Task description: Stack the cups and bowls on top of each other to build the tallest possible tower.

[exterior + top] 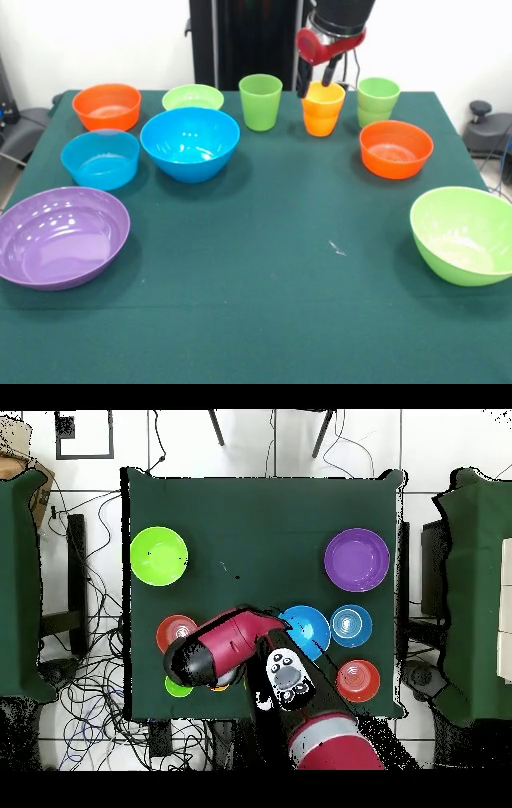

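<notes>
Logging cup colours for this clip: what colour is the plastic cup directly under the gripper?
Orange: the glossy orange plastic cup below the gripper, clearest in the front view.

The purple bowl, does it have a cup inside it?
No, the purple bowl is empty inside; its smooth bottom shows with no cup in it.

Two camera placements
The table (264, 304) is viewed closely from opposite the robot and from directly overhead; both views share it.

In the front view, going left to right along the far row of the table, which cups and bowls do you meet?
Orange bowl → small lime bowl → green cup → orange cup, with the gripper at its rim → another green cup.
</notes>
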Tool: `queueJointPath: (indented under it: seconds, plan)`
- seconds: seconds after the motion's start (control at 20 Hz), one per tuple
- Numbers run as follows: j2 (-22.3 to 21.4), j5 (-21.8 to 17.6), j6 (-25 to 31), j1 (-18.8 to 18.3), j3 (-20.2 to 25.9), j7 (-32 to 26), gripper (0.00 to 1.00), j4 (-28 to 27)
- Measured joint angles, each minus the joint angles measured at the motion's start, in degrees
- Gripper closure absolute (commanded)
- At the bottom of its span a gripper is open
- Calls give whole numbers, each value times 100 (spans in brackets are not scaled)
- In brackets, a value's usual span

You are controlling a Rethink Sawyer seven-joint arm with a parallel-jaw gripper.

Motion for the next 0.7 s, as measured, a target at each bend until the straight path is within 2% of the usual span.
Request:
queueJointPath:
  seconds: [0.35, 0.7]
  plan:
    - [580, -377, -307, 146, -53, 0, 0, -2]
    - [832, -463, -401, 160, -98, 0, 0, -3]
